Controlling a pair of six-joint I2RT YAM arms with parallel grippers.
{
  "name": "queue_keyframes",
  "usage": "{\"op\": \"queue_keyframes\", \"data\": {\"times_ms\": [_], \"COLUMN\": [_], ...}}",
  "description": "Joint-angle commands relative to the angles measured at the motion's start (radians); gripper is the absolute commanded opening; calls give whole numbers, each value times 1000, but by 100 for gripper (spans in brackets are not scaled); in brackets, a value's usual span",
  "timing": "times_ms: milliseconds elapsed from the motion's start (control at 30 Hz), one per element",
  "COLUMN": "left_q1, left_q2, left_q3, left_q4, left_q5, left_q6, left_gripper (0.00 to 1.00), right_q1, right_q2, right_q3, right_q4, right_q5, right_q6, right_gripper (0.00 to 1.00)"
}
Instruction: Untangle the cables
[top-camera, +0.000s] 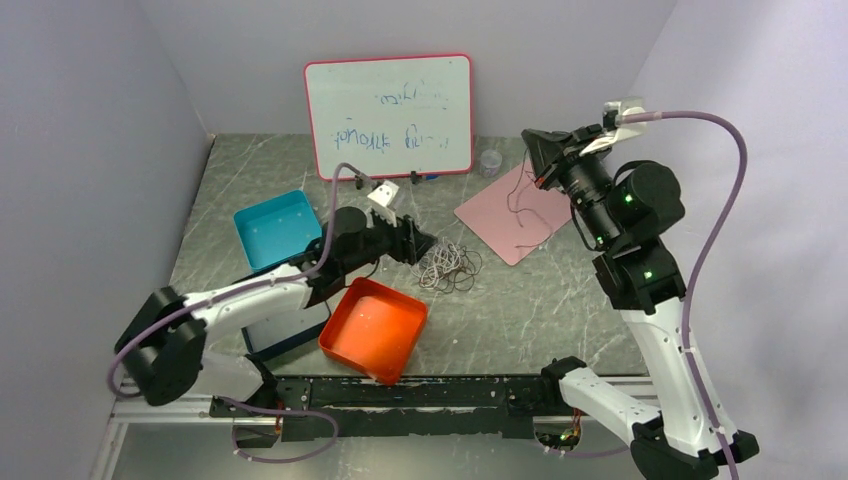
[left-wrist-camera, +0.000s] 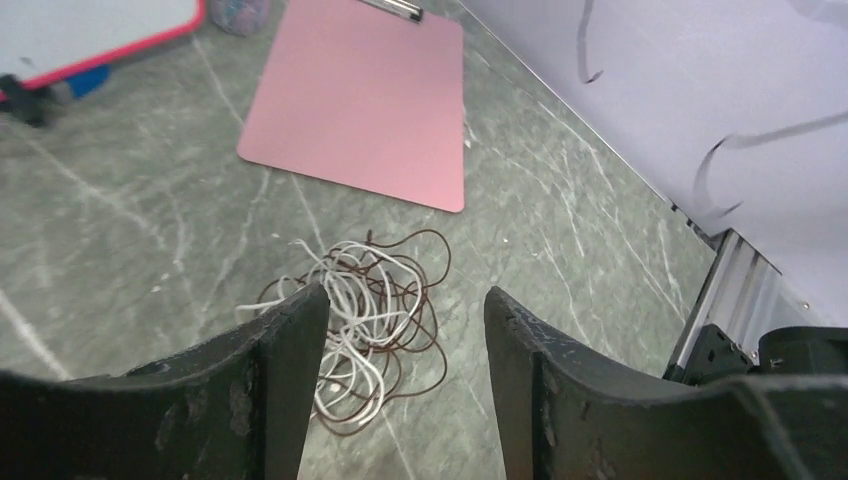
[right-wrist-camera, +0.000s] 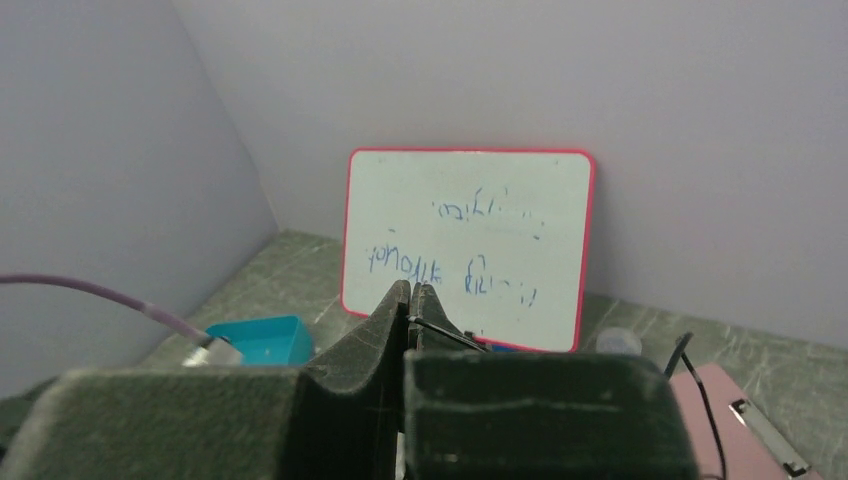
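The left gripper stood open, jaws apart above the tangled cables, which lay on the worktop near the clipboard. The right gripper, raised above the clipboard, was closed on one black cable.

The left arm reaches forward from its base low over the worktop, its wrist nearly level. The left gripper has its two dark fingers spread well apart with nothing between them. The right arm stands tall, its elbow bent and its wrist raised well above the worktop. The right gripper has its fingers pressed together, pinching a thin black cable.
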Motion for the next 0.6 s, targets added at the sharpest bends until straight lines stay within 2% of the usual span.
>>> {"op": "queue_keyframes", "data": {"times_ms": [0,133,333,567], "left_q1": [-4,19,169,305], "left_q2": [-133,-245,-419,-538], "left_q3": [46,63,76,159], "left_q4": [-222,-395,-622,-885], "left_q5": [-177,-299,-293,-406], "left_q6": [49,45,13,57], "left_gripper": [64,65,64,65], "right_q1": [-7,-7,-7,7], "right_q2": [-9,18,59,135], "right_q3": [-29,-41,-46,-40], "right_q4": [29,34,26,18], "right_q5": [-29,-67,-130,-265], "right_q6": [-15,-15,-22,-6], "right_gripper": [0,0,0,0]}}
